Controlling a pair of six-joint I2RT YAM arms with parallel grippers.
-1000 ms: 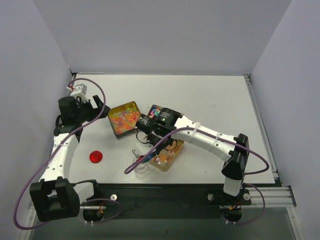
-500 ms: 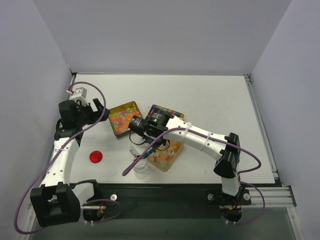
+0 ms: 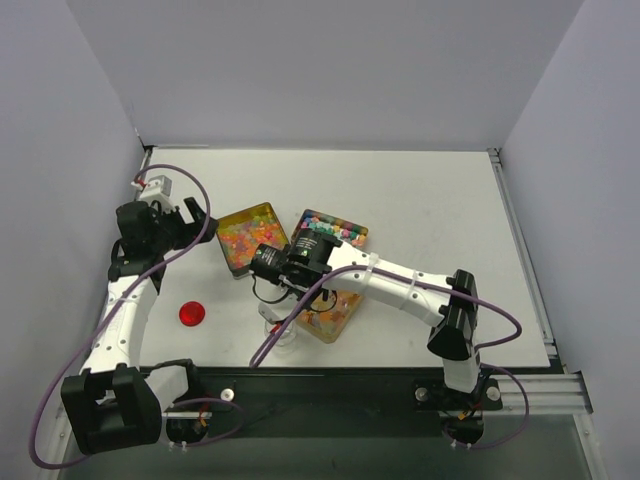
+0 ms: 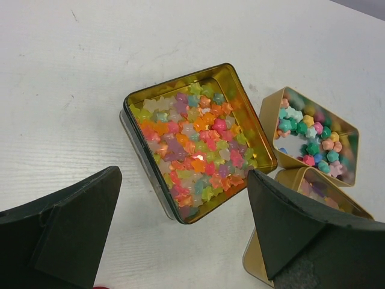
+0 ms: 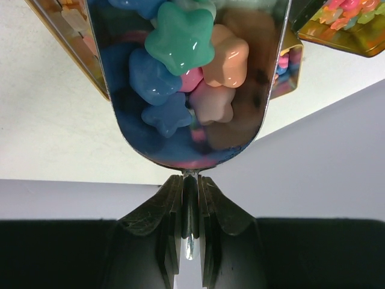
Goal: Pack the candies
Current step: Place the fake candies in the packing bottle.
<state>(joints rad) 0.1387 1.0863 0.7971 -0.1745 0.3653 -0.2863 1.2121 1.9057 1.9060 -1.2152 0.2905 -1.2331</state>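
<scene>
My right gripper (image 5: 190, 180) is shut on the thin handle of a metal scoop (image 5: 237, 129). The scoop holds several star-shaped candies (image 5: 180, 39) in green, blue, pink and peach. In the top view the right gripper (image 3: 275, 295) hangs behind and to the right of a small clear jar (image 3: 281, 333). My left gripper (image 4: 183, 177) is open and empty, with its jaws wide apart. It hovers beside the far left corner of a gold tin (image 4: 135, 129) full of multicoloured candies (image 4: 192, 144). In the top view the left gripper (image 3: 197, 218) is just left of that tin (image 3: 248, 237).
A second tin (image 3: 330, 228) of pastel candies and a third tin (image 3: 332, 312) of orange ones lie under the right arm. They also show in the left wrist view, the second (image 4: 313, 135) and the third (image 4: 313, 192). A red round lid (image 3: 191, 313) lies at the near left.
My right arm has moved only a little with the scoop. The left arm has hardly moved.
</scene>
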